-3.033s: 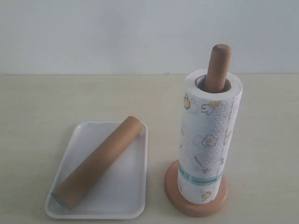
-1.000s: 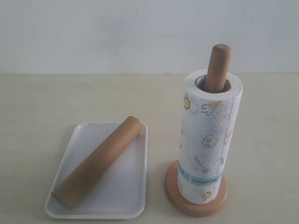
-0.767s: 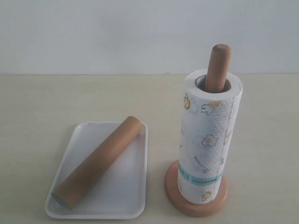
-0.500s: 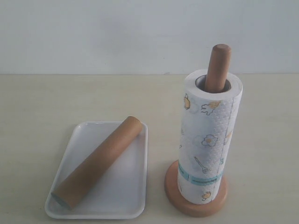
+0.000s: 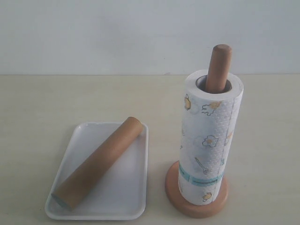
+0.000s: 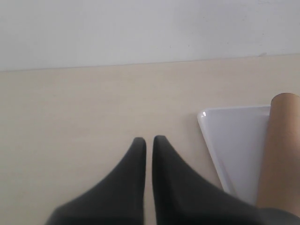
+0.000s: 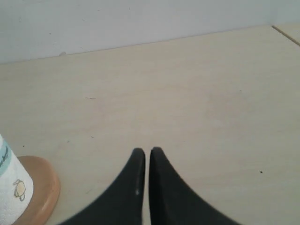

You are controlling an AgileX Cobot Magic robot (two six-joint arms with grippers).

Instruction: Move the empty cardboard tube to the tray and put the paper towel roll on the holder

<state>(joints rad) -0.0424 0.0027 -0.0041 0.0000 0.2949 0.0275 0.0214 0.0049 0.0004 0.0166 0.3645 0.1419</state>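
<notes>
Exterior view: tube lies diagonally in tray, roll stands on holder beside tray.
Left tool and right tool pinched closed, empty.

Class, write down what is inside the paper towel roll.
The holder stands inside the roll: its dowel top pokes out above, its disc base shows below. The dowel's middle is covered by the paper.

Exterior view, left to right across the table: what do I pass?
The tray, with the empty cardboard tube lying diagonally in it → the holder, with the paper towel roll standing on its dowel.
</notes>
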